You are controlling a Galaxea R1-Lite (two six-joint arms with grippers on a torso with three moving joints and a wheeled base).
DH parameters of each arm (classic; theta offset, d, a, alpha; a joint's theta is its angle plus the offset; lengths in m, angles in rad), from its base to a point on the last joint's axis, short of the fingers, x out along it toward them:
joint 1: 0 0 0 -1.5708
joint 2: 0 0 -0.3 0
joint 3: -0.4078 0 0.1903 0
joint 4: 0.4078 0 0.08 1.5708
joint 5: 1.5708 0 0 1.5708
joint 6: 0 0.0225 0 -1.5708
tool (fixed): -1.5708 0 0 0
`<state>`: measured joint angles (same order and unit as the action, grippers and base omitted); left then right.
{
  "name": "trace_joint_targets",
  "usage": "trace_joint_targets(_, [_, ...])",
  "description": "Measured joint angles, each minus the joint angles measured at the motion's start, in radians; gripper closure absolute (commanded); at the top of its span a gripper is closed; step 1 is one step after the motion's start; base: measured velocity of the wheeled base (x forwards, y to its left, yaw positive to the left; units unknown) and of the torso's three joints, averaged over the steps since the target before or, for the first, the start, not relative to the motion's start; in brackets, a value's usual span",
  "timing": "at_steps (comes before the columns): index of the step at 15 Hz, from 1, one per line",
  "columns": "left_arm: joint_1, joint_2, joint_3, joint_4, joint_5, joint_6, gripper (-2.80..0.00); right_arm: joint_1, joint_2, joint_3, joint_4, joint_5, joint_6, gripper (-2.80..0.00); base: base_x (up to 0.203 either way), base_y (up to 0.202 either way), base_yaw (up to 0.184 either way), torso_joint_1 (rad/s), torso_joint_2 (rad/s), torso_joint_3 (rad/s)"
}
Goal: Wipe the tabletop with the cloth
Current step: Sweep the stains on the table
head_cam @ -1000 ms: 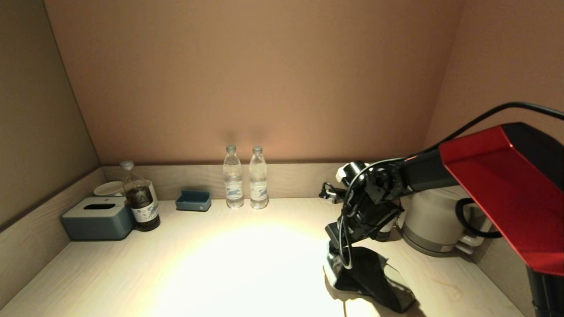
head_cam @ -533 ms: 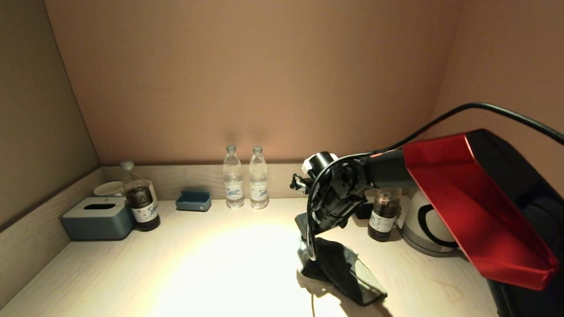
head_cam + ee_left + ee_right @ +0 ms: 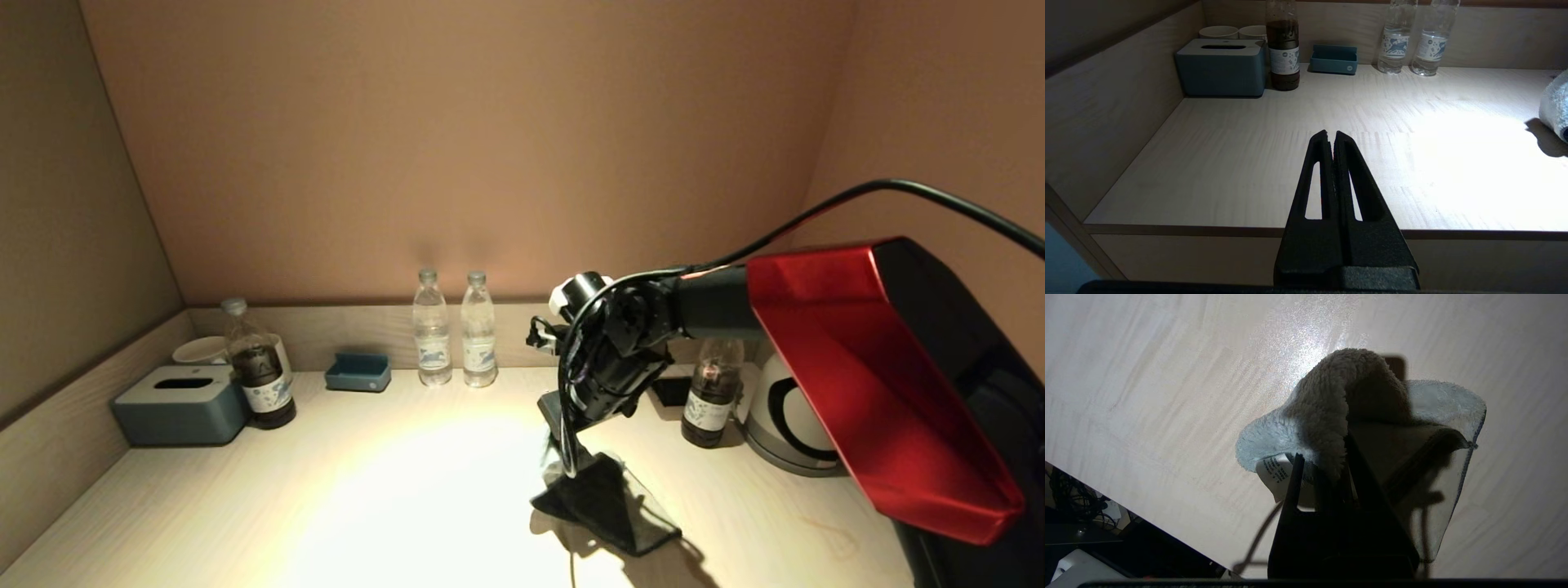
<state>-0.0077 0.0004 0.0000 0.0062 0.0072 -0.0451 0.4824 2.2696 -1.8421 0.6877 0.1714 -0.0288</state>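
The cloth lies bunched on the pale wood-grain tabletop, right of centre, showing dark in the head view. My right gripper points down onto the cloth's left end and is shut on a fold of it. In the right wrist view the fluffy pale cloth bulges past the right gripper, its white label beside one finger. My left gripper is shut and empty, held low at the tabletop's near edge, with the cloth far off to its side.
Two water bottles stand at the back rim. A tissue box, a dark drink bottle, cups and a small blue tray fill the back left. Another dark bottle and a kettle stand back right.
My right gripper has dragged the cloth leftward across the tabletop, from near the kettle toward the middle. The dark bottle beside the kettle has come into sight.
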Motion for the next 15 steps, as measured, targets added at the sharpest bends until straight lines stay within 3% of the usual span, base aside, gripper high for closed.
trace_joint_targets(9, [-0.001, 0.0, 0.0, 0.0, 0.0, 0.0, 0.0, -0.116, 0.051, 0.126, 0.01, -0.011, -0.004, 0.0, 0.0, 0.0, 0.0, 0.0, 0.0, 0.0])
trace_joint_targets(14, [0.0, 0.0, 0.0, 0.0, 0.0, 0.0, 0.0, -0.123, 0.077, 0.125, 0.006, -0.009, -0.006, 0.0, 0.0, 0.0, 0.0, 0.0, 0.0, 0.0])
trace_joint_targets(15, [0.0, 0.0, 0.0, 0.0, 0.0, 0.0, 0.0, -0.123, 0.082, 0.123, 0.004, -0.01, -0.006, -2.8, 0.0, 0.0, 0.0, 0.0, 0.0, 0.0])
